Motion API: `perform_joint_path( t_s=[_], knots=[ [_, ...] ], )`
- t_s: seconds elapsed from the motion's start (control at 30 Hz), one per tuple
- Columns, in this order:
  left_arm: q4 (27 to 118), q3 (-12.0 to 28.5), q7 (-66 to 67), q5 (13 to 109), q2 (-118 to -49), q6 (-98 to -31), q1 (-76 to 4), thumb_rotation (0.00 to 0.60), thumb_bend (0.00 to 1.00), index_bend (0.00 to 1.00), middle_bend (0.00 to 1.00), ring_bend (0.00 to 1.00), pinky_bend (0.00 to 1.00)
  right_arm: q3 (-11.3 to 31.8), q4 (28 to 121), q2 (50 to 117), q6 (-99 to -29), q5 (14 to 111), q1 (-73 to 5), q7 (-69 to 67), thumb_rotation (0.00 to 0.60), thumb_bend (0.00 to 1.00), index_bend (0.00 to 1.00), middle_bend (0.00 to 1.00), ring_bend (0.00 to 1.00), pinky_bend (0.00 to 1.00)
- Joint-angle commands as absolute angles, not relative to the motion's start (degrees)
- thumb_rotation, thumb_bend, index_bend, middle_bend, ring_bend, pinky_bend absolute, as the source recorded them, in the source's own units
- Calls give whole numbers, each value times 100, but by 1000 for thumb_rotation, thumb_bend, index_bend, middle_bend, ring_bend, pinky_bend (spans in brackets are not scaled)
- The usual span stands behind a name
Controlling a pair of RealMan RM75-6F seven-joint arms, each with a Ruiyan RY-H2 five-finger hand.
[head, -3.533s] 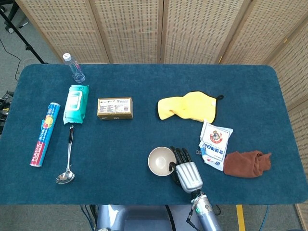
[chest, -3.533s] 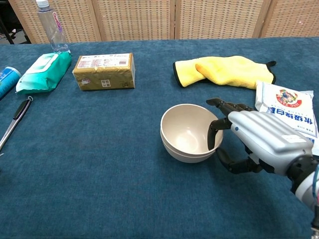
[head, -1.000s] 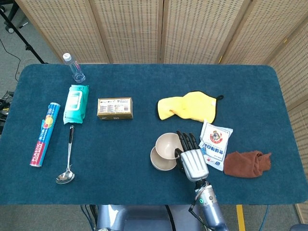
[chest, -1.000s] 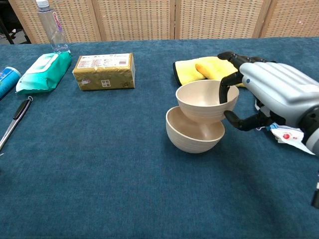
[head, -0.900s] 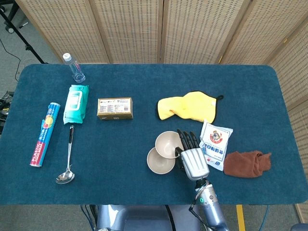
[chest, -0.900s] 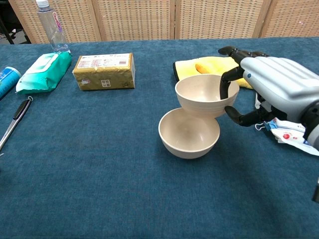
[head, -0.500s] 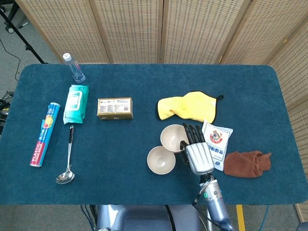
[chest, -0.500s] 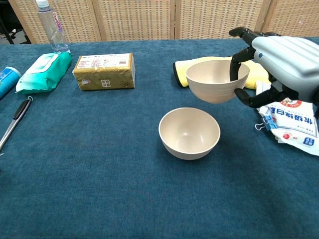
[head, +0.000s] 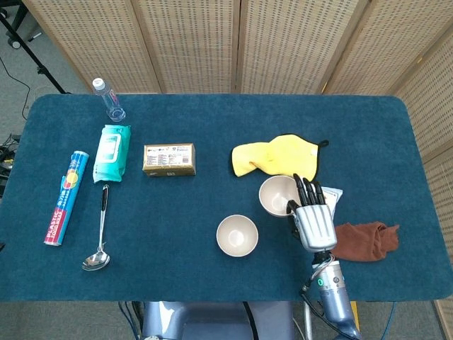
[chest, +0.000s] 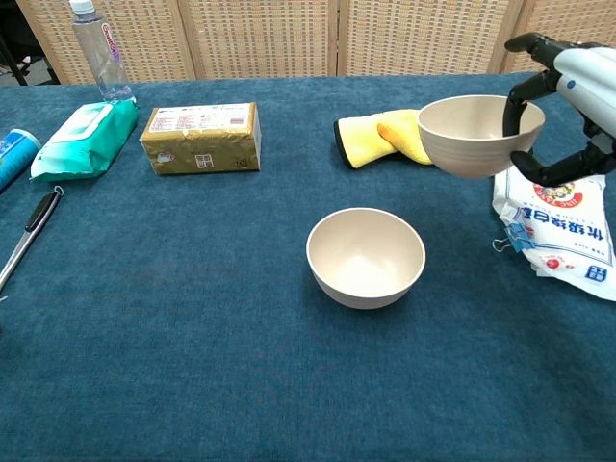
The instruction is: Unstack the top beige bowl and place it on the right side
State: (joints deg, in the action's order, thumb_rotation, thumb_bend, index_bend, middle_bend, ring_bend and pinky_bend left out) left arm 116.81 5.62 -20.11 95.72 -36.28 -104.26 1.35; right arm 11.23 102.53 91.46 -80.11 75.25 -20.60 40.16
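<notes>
Top beige bowl (chest: pixel 477 134): I have it clear of the stack and in the air, at the right of the chest view, upright with its mouth up; in the head view it sits right of centre, just below the yellow cloth.
Grip: my right hand (head: pixel 312 218) pinches the bowl's right rim, one dark finger (chest: pixel 516 104) hooked inside and the thumb under the outer wall; the rest of the hand runs off the frame's right edge in the chest view.
Lower beige bowl (chest: pixel 366 256): it rests alone on the table (head: pixel 177 212), centre of the chest view, well apart from the lifted one.
Done so far: the unstacking part looks finished, as I judge it, since the two bowls no longer touch.
Left to do: I judge that I must set the bowl down on the right side and let go; it is not yet on the table.
Landing spot: the white packet (chest: pixel 558 226) lies below and right of the bowl, and the brown cloth (head: pixel 364 240) lies further right in the head view, so bare table there is tight; I cannot tell exactly what is under the bowl.
Yellow cloth (chest: pixel 387 135): it lies just behind the bowl in the chest view.
Left hand: neither view shows it.
Far left of frame: bottle, wipes pack, box, spoon and tube all lie well away from the work.
</notes>
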Motion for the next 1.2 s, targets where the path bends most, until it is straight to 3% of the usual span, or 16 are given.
perform_joint_path(
  t_s=[0.03,0.77,1.2],
  knots=[
    [11694,553,-1972,9594,-3642,-10417,132,321,103,0,0,0,0,1089,10203,9101,-8044,7469,-2006,3902,600,466,570,0,0,0],
    [11756,510,-1803,9643,-3774,-10283,80,322,102,0,0,0,0,899,10002,8918,-8180,7450,-1814,3440,600,466,570,0,0,0],
    [11704,477,-1866,9638,-3739,-10359,145,322,102,0,0,0,0,1157,9845,8590,-8264,7184,-1764,3376,600,466,570,0,0,0]
  ],
)
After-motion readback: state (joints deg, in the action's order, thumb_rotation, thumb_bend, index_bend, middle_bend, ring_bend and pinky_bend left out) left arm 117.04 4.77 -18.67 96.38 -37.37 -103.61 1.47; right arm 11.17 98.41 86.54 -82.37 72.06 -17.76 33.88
